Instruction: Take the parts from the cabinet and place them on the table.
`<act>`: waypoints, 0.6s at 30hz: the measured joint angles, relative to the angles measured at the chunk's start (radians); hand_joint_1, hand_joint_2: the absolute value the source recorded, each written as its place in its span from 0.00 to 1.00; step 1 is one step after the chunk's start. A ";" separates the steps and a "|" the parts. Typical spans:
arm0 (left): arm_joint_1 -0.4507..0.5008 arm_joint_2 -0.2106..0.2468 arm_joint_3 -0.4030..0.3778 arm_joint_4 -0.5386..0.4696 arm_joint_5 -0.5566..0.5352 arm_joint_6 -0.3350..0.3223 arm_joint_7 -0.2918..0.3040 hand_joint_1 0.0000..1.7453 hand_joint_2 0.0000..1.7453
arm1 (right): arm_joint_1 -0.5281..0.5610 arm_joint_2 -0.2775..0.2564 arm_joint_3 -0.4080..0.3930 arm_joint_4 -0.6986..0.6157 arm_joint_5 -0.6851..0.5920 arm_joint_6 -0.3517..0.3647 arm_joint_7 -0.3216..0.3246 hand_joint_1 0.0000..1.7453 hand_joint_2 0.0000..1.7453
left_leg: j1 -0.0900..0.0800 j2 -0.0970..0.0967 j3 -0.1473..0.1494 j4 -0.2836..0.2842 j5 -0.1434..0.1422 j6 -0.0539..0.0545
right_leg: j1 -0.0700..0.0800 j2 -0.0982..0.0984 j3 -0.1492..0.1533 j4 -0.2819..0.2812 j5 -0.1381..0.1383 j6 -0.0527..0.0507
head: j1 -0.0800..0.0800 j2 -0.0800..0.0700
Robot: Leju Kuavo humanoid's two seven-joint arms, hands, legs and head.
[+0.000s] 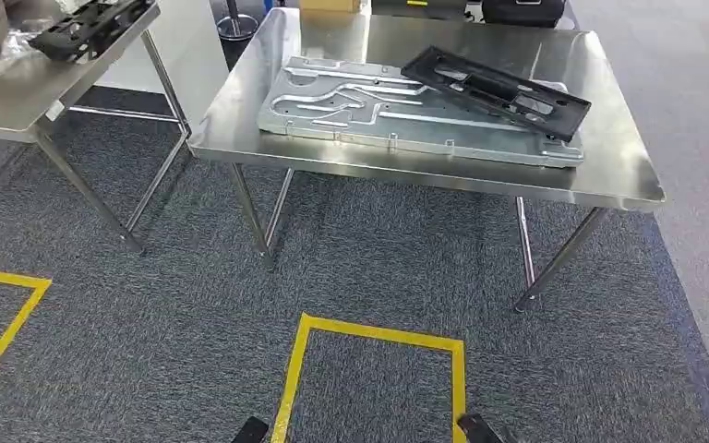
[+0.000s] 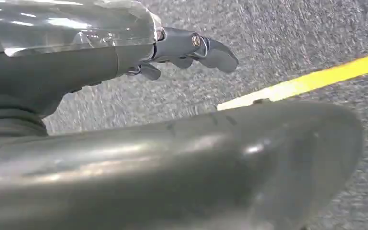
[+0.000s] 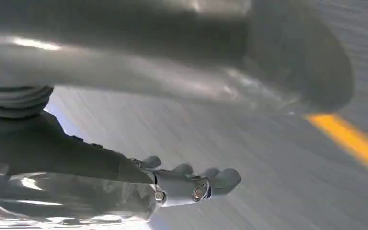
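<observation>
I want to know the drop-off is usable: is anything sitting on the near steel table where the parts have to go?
Yes. A large silver stamped plate covers much of the steel table, and a black frame part lies across its far right side. Bare strips remain along the edges. Both hands hang over carpet, holding nothing.

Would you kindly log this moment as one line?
left hand: empty | right hand: empty | black frame: on metal plate | table

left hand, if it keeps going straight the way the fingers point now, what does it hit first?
Probably the carpet floor. In the left wrist view the left hand hangs with fingers empty and pointing over grey carpet, just short of the yellow tape line. Nothing else shows in that line, though depth is unclear.
</observation>
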 joint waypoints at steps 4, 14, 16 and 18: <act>0.001 0.005 0.003 0.000 -0.018 -0.009 0.019 0.00 0.00 | 0.164 -0.016 -0.145 0.033 -0.068 -0.014 0.121 0.00 0.00 | 0.000 0.003 0.000 -0.004 0.002 -0.003 | 0.000 0.005 -0.003 0.001 0.001 -0.003 | 0.000 0.000; -0.001 0.013 0.003 0.000 -0.039 -0.011 0.021 0.00 0.00 | 0.239 -0.024 -0.303 0.046 -0.154 -0.010 0.074 0.00 0.00 | 0.000 0.008 0.001 -0.008 0.003 -0.008 | 0.000 0.011 -0.007 0.002 0.000 -0.007 | 0.000 0.000; -0.001 0.014 0.003 0.000 -0.050 -0.014 0.005 0.00 0.00 | 0.245 -0.023 -0.326 0.046 -0.156 -0.011 -0.015 0.00 0.00 | 0.000 0.008 0.001 -0.008 0.003 -0.008 | 0.000 0.011 -0.007 0.002 0.001 -0.007 | 0.000 0.000; -0.003 0.014 0.003 0.000 -0.051 -0.018 -0.005 0.00 0.00 | 0.246 -0.023 -0.331 0.046 -0.152 -0.019 -0.070 0.00 0.00 | 0.000 0.008 0.001 -0.008 0.004 -0.008 | 0.000 0.011 -0.007 0.002 0.001 -0.007 | 0.000 0.000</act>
